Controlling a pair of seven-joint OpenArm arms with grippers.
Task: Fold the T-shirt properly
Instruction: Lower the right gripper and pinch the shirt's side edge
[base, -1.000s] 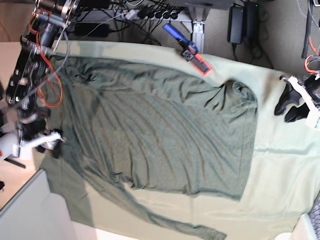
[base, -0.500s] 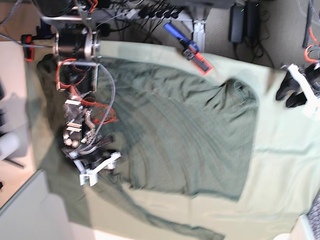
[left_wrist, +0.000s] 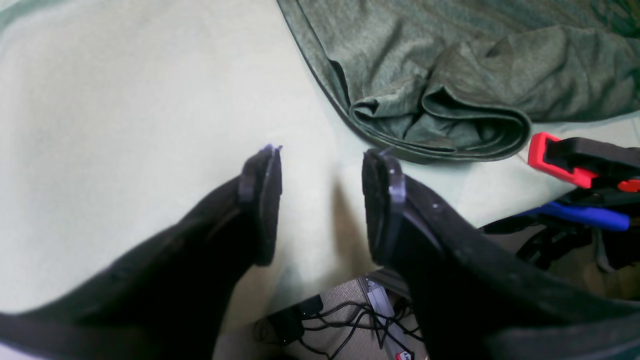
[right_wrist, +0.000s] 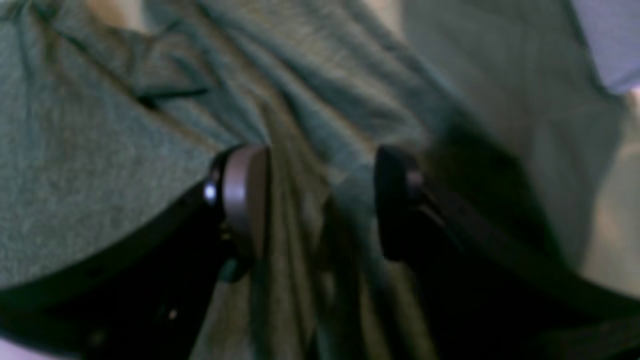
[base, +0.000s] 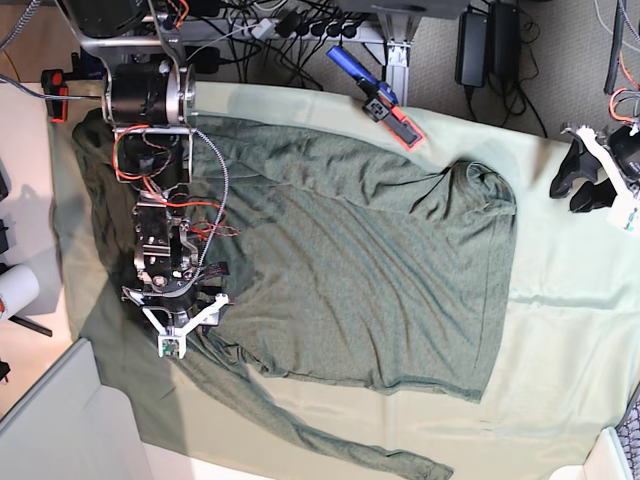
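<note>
The dark olive T-shirt (base: 370, 270) lies spread on the pale sage cloth (base: 570, 330), with one long sleeve trailing toward the near edge. My right gripper (base: 190, 325) hangs over the shirt's left part. In the blurred right wrist view, the right gripper (right_wrist: 320, 200) is open, with wrinkled T-shirt (right_wrist: 100, 150) fabric running under the gap. My left gripper (base: 578, 195) stays at the far right, off the shirt. In the left wrist view, the left gripper (left_wrist: 320, 170) is open above bare cloth (left_wrist: 125, 100), a short way from the T-shirt's bunched sleeve (left_wrist: 450, 120).
A blue and red clamp (base: 385, 100) sits on the cloth's far edge and shows as the clamp (left_wrist: 565, 160) beside my left fingers. Cables and power bricks (base: 485, 45) lie past the table. A white roll (base: 15, 290) and a grey panel (base: 60, 420) stand at the left.
My right arm has swung in from the table's left edge over the shirt, and its gripper now hangs above the left part. The left gripper shifted only slightly.
</note>
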